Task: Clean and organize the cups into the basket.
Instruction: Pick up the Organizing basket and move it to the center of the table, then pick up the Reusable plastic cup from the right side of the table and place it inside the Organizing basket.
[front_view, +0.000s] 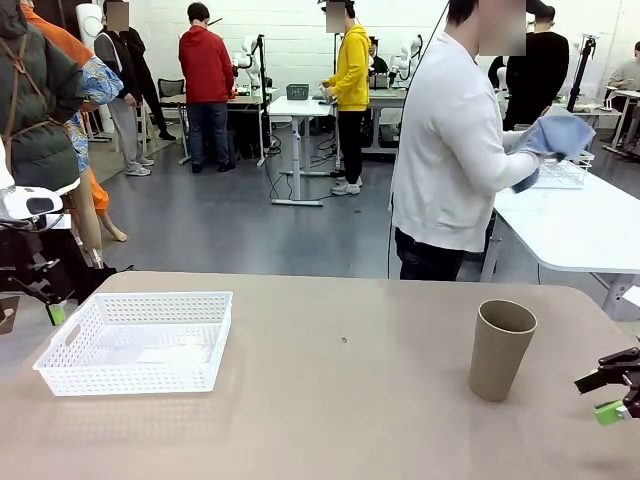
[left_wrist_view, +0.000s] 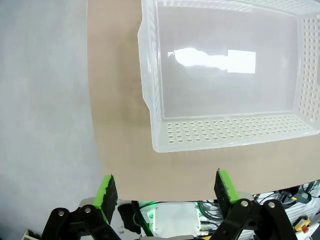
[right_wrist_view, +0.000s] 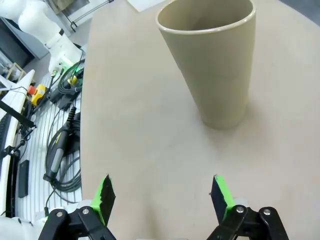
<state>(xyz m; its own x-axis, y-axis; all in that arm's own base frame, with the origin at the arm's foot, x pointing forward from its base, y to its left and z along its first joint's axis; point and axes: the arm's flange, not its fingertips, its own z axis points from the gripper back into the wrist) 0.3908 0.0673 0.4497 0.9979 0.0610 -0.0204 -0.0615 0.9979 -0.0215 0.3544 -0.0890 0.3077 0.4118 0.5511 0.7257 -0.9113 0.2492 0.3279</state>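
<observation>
A tan cup (front_view: 501, 348) is standing upright on the right side of the bench (front_view: 340, 420), well apart from the white basket (front_view: 130, 378) at the left. The right end effector (front_view: 603, 393) is hovering near the cup, fingers spread and holding nothing. The left end effector (left_wrist_view: 165, 192) is hanging by the basket's short wall, likewise spread and empty. For a clean pickup, the right fingers should probably be straddling the cup's middle squarely and closing gently, since the tapered wall could be slipping or tipping. Beyond, a person is working a blue cloth (front_view: 560, 135).
</observation>
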